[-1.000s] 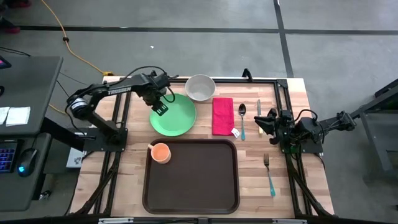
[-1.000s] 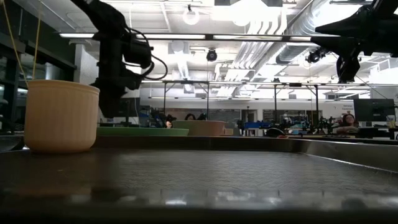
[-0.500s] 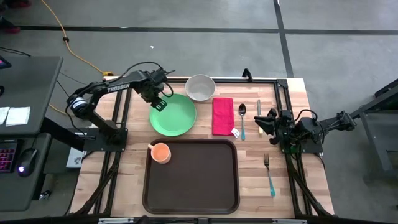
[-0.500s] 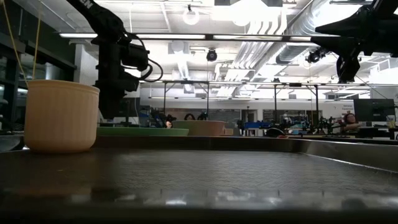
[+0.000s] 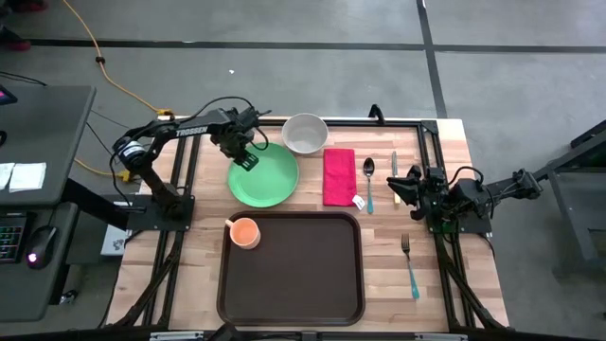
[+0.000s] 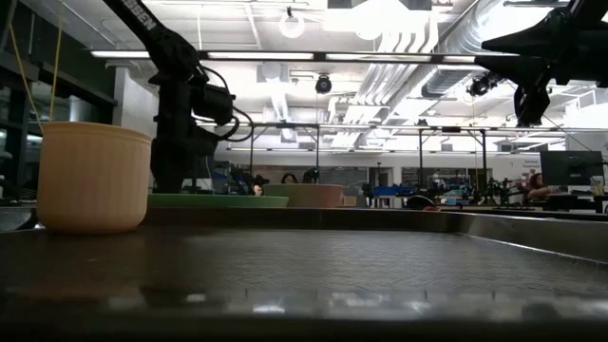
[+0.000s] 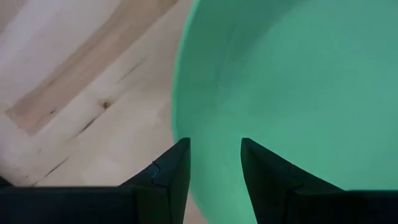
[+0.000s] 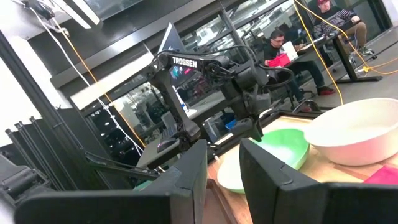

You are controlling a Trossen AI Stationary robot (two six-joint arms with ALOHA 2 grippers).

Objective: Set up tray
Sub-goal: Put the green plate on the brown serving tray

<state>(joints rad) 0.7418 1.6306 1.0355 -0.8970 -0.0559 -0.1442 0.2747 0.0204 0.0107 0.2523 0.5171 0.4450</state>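
Note:
The dark brown tray [image 5: 303,279] lies at the table's near middle. An orange cup [image 5: 244,231] stands in its far left corner. Beyond the tray a green plate [image 5: 270,180] rests flat on the wood. My left gripper [image 5: 244,160] points down over the plate's left rim, open. In the left wrist view the gripper [image 7: 214,143] has one finger outside the rim [image 7: 180,124] and one over the plate's inside. I cannot tell whether they touch it. My right gripper [image 5: 400,186] waits open at the table's right, above the wood.
A white bowl [image 5: 305,134] stands beyond the plate. Right of the plate lie a pink napkin [image 5: 339,176], a spoon [image 5: 368,180] and a knife [image 5: 394,169]. A fork [image 5: 409,265] lies right of the tray. A black metal frame [image 5: 431,142] runs along the table's edges.
My left gripper has sunk toward the green plate's left rim and shifted a little toward the table's far edge, still pointing down. The plate and the other things have stayed in place.

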